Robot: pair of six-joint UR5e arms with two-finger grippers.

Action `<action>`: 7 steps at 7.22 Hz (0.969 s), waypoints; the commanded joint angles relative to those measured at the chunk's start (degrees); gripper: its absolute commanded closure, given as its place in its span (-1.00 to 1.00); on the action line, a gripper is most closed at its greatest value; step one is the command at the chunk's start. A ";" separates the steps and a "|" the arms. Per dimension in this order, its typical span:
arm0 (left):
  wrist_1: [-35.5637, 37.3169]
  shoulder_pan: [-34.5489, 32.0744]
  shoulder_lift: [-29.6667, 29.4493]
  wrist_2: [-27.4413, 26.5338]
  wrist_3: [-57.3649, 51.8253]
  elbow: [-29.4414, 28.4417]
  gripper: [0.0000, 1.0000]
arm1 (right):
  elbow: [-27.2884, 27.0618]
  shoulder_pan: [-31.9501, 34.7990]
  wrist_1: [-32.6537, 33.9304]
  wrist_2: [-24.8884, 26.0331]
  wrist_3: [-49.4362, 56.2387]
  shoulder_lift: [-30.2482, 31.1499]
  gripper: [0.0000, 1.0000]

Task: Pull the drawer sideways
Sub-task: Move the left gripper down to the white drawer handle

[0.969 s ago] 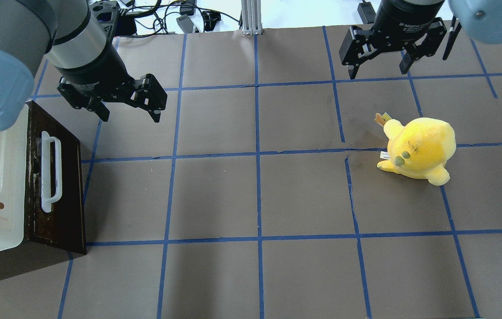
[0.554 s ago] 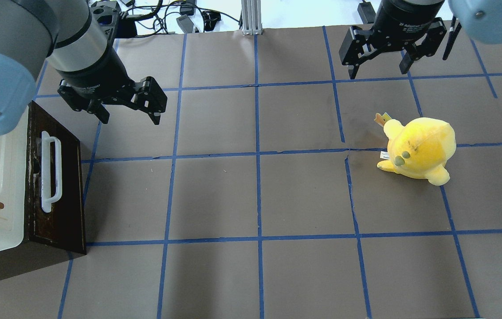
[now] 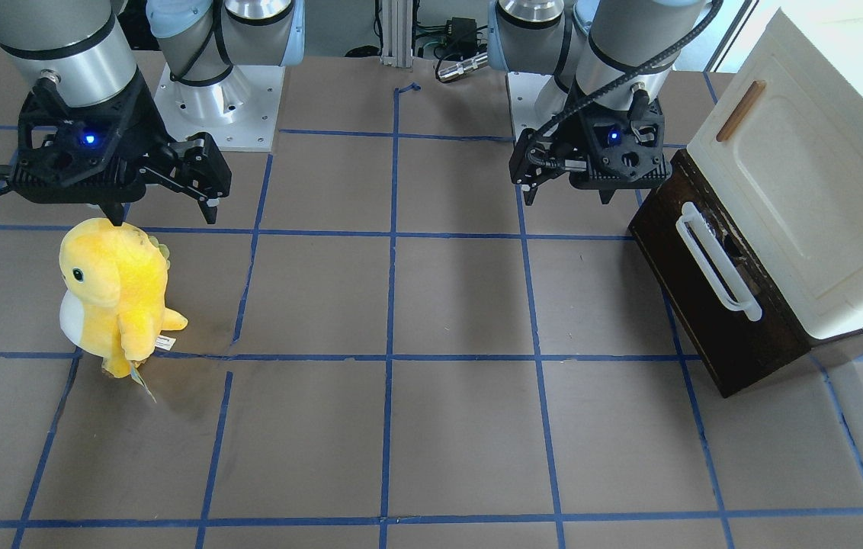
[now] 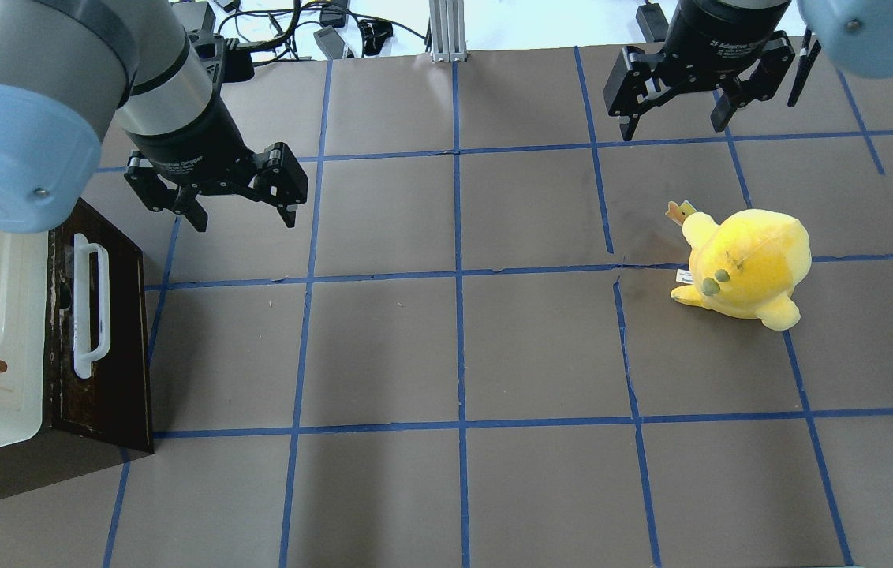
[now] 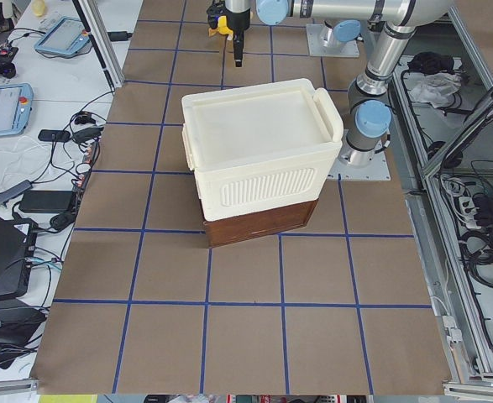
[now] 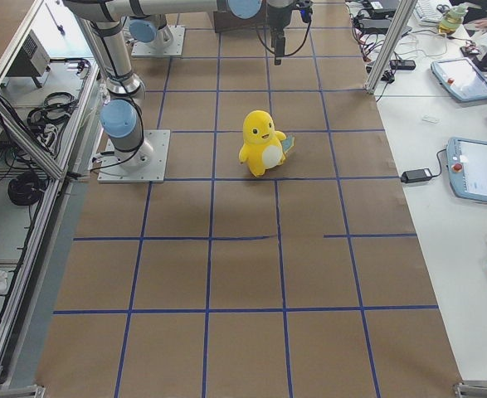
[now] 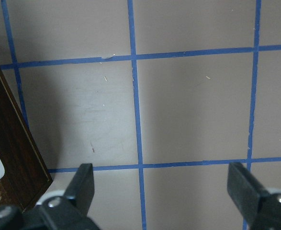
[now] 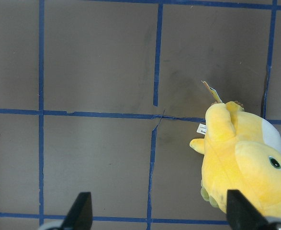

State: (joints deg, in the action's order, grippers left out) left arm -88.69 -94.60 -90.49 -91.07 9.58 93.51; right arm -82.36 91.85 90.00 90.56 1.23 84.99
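Holds left pincer open over bench, near drawer, clear of its handle. Holds right pincer open, empty, near plush.

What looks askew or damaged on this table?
The drawer and its cream cabinet sit rotated against the blue tape grid. Beside the yellow plush toy, the brown table covering is torn along the tape.
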 commanded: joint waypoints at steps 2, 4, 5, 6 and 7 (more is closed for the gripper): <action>1.59 -0.06 -5.29 -11.08 7.89 5.00 -1.00 | 0.00 0.00 0.00 -0.03 0.00 0.00 -1.00; 4.55 -0.06 -9.77 -16.13 7.75 7.64 -1.00 | 0.00 0.00 0.00 -0.03 0.00 0.00 -1.00; 4.75 -0.06 -11.88 -23.73 7.56 9.48 -1.00 | 0.00 0.00 0.00 -0.03 0.09 0.00 -1.00; 4.49 -0.06 -13.81 -29.72 7.56 10.37 -1.00 | 0.00 0.00 0.00 -0.03 0.00 0.00 -1.00; 3.97 -0.32 -15.49 -35.09 7.91 10.81 -1.00 | 0.00 0.00 0.00 -0.03 0.00 0.00 -1.00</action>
State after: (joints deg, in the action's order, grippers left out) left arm -84.37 -94.74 -103.73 -119.16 17.25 103.43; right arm -82.35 91.85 90.00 90.53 1.25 84.99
